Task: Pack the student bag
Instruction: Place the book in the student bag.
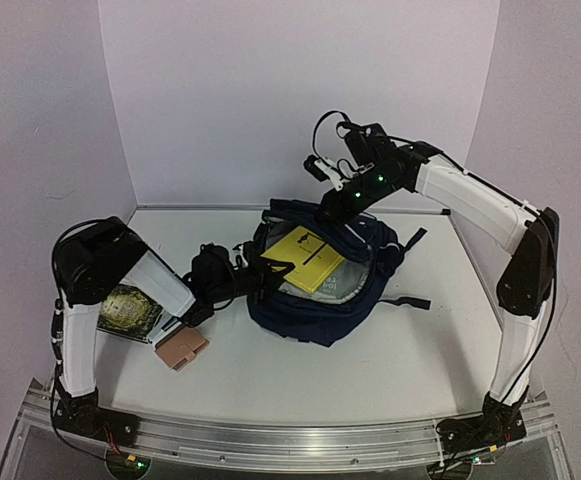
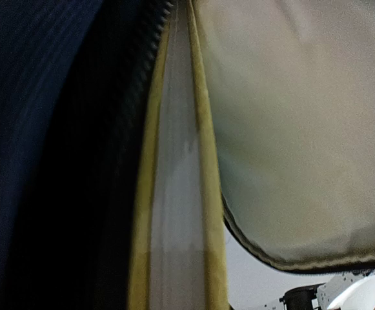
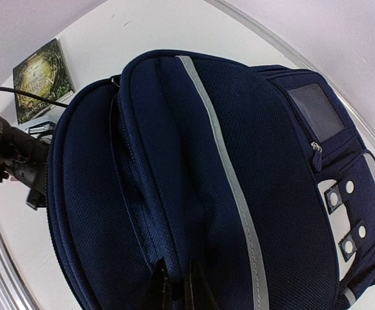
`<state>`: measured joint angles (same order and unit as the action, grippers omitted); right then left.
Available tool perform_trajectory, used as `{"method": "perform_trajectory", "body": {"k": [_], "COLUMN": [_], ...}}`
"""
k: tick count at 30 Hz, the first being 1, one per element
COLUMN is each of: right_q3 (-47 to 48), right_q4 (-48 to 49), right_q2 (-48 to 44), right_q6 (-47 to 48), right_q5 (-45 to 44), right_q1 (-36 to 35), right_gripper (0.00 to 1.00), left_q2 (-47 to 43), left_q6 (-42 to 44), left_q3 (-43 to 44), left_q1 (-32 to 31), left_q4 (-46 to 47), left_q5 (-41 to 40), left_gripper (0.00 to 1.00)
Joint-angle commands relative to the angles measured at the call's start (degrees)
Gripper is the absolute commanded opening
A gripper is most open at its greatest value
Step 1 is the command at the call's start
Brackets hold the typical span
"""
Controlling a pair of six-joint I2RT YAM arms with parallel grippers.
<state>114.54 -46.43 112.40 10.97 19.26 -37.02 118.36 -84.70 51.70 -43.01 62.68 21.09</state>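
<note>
The student bag [image 1: 320, 300], dark navy with a pale stripe [image 3: 232, 187], lies open in the middle of the table. A yellow book [image 1: 310, 255] sticks partway into its mouth. My left gripper [image 1: 253, 275] is at the book's left end. In the left wrist view the book [image 2: 177, 194] fills the middle edge-on, between dark navy fabric [image 2: 45, 129] and pale lining [image 2: 303, 129], and the gripper's own fingers are hidden. My right gripper [image 1: 332, 207] holds the bag's upper flap raised, its fingertips [image 3: 163, 292] shut on a fold of fabric beside the zipper.
A dark book with a green and gold cover [image 1: 130, 308] lies at the left near the left arm. A small tan object [image 1: 182, 348] sits in front of it. A black strap [image 1: 410, 302] trails from the bag to the right.
</note>
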Motion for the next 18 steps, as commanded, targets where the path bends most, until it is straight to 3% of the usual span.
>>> {"method": "perform_trajectory", "body": {"k": [1,9,13,18], "right_q3": [2.6,-2.9,-4.4,-3.7], "right_q4": [6.1,8.0,8.4,8.5], "right_q2": [-3.9,-5.4,-5.7,-5.1], "right_q6": [-3.1,-6.3,-5.4,-4.0], "right_q5": [7.1,10.4,8.3,7.7], "right_q1": [-1.2,-1.7,-1.3,1.6], "right_gripper": [0.00,0.00,0.00,0.00], "left_q2": [5.6,12.1,12.2,8.3], "left_q6": [-7.0,-3.7,-0.3,6.8], "left_q3": [9.2,25.3,28.4,29.4], "left_q1": [-1.3,-1.6,-0.6,-0.7], "left_q4": [12.6,0.5,-5.3,-15.7], "left_q5": [-9.2,-11.6,-10.5,-4.4], "left_gripper": [0.00,0.01,0.09,0.31]}}
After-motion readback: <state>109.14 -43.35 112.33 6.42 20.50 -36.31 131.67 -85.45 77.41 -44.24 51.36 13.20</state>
